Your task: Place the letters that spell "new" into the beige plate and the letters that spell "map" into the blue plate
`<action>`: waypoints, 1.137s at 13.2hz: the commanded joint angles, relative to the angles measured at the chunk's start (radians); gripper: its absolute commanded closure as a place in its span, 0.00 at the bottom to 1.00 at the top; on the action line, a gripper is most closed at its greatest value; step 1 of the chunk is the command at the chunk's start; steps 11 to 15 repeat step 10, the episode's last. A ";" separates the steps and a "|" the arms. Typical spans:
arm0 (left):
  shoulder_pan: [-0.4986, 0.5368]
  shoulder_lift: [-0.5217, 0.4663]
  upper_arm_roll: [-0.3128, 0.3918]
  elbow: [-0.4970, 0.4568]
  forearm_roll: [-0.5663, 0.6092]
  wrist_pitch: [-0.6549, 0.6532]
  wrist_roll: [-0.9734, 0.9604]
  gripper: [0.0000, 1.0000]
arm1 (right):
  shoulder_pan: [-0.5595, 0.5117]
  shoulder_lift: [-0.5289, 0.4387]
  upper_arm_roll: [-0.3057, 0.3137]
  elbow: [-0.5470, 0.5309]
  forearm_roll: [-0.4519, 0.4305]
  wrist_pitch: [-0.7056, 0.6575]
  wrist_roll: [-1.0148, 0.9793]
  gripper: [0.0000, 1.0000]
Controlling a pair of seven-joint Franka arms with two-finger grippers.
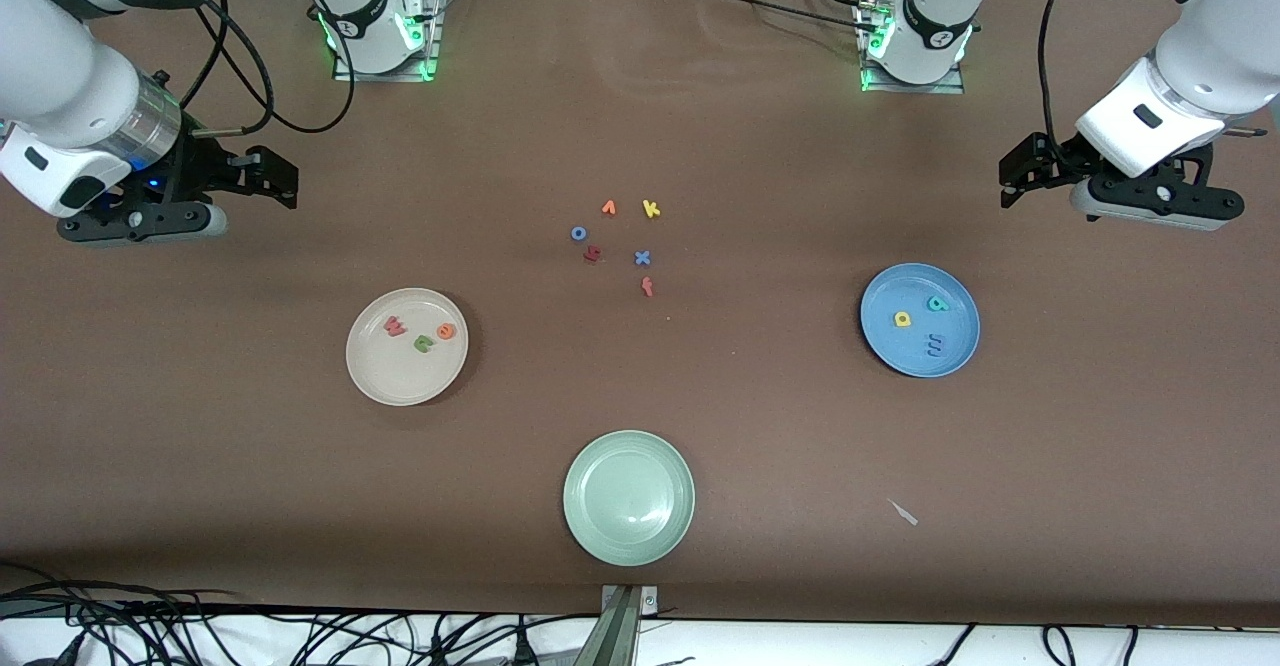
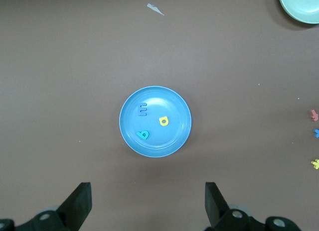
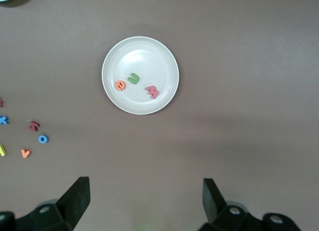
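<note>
Looking across the counter (image 1: 640, 96), you see the green n (image 1: 424, 343), orange e (image 1: 446, 331) and pinkish-red w (image 1: 395, 325) lying in the beige plate (image 1: 375, 371). The blue m (image 1: 936, 345), yellow a (image 1: 902, 319) and what looks like the teal p (image 1: 937, 303) lie in the blue plate (image 1: 955, 362). Your left gripper (image 2: 147, 203) and right gripper (image 3: 146, 201) hang empty, fingers spread wide, each over bare counter near its own plate.

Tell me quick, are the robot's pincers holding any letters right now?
Left pincer: open, holding nothing, up over the table near the blue plate.
Right pincer: open, holding nothing, near the beige plate.
</note>
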 commanded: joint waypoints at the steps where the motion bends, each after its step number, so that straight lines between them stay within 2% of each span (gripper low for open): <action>1: 0.010 0.021 0.003 0.037 -0.014 -0.004 0.027 0.00 | -0.007 0.011 0.003 0.028 -0.013 -0.011 -0.017 0.00; 4: 0.012 0.021 0.003 0.035 -0.014 -0.004 0.027 0.00 | -0.007 0.010 -0.021 0.036 -0.005 -0.016 -0.018 0.00; 15: 0.010 0.021 0.003 0.035 -0.014 -0.018 0.026 0.00 | -0.007 0.010 -0.023 0.036 -0.005 -0.019 -0.040 0.00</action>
